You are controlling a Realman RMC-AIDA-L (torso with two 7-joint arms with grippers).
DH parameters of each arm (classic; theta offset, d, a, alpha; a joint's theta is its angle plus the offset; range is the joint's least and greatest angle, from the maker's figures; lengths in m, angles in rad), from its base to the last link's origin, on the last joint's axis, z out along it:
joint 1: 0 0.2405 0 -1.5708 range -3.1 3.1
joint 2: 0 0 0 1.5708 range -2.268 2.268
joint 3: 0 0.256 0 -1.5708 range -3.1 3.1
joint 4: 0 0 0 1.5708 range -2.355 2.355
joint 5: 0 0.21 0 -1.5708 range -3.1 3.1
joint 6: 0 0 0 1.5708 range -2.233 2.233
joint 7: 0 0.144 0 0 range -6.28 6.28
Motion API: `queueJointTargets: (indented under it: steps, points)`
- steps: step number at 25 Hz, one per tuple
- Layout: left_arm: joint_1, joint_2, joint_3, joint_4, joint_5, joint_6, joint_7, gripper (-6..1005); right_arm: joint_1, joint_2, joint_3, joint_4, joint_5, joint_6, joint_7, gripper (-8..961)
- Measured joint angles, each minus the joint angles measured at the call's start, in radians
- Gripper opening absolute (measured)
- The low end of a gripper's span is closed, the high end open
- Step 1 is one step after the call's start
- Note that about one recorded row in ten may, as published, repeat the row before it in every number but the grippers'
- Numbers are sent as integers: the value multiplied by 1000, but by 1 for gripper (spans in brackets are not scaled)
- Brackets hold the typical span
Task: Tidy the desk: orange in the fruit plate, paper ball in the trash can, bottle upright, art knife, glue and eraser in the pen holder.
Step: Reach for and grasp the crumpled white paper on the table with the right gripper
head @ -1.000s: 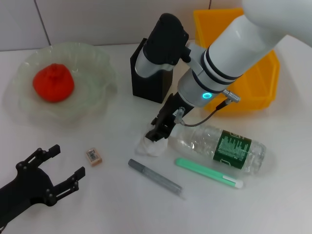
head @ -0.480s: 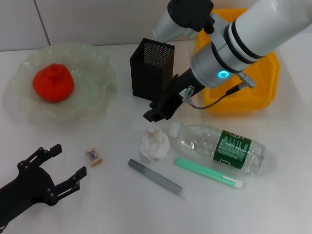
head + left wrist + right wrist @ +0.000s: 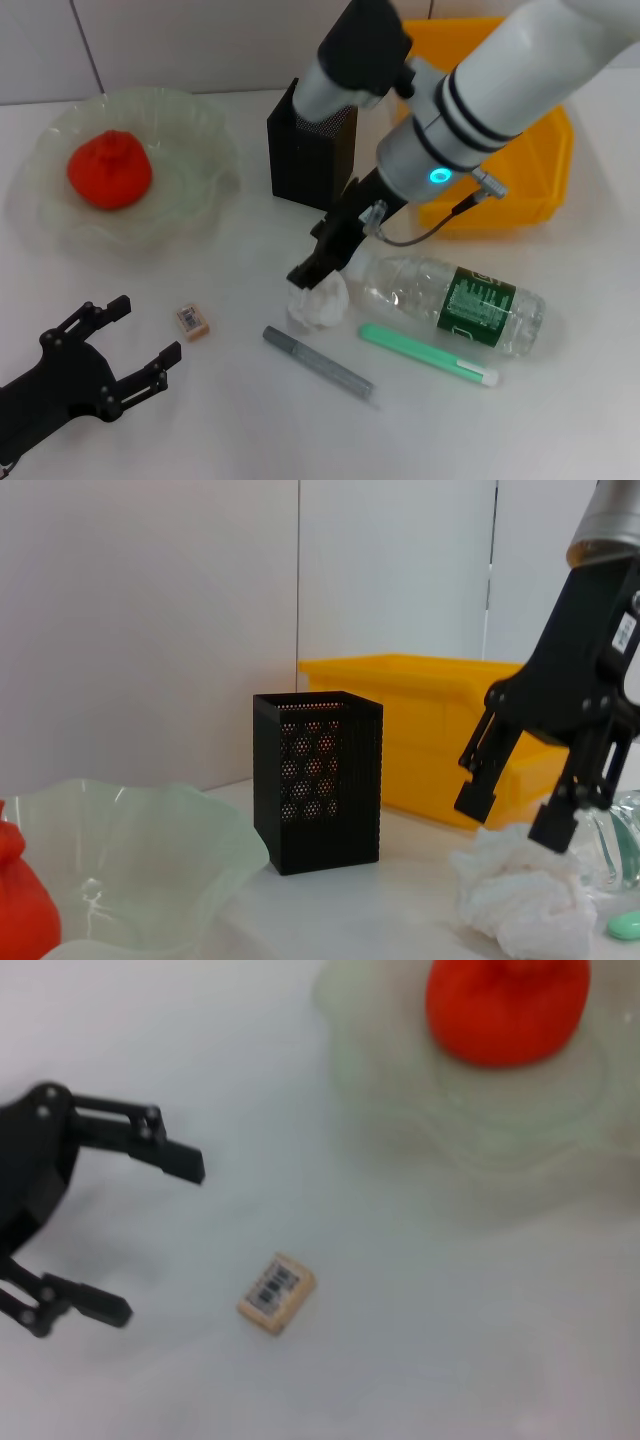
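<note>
We see the right gripper (image 3: 322, 262) angled down from the arm, its fingers spread apart just above the paper ball (image 3: 319, 301), which lies on the desk touching the toppled bottle (image 3: 455, 297) (its cap end). The left gripper (image 3: 118, 342) rests low near the eraser (image 3: 192, 320), fingers spread, holding nothing.

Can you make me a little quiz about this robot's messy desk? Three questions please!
1. True or false: the orange already sits in the fruit plate.
2. What is the right hand just above? A) the eraser B) the paper ball C) the pen holder
3. Fill in: the bottle is lying on its ____.

Key: 1 true; 2 B; 3 side.
</note>
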Motion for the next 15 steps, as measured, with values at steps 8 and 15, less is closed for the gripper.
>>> queueJointTargets:
  steps: [8,15]
  points:
    - [-3,0,0,-1,-2,0,0,863,17,3,-51,24,-52,33,47,791]
    - [-3,0,0,-1,-1,0,0,862,37,6,-57,60,-42,47,47,828]
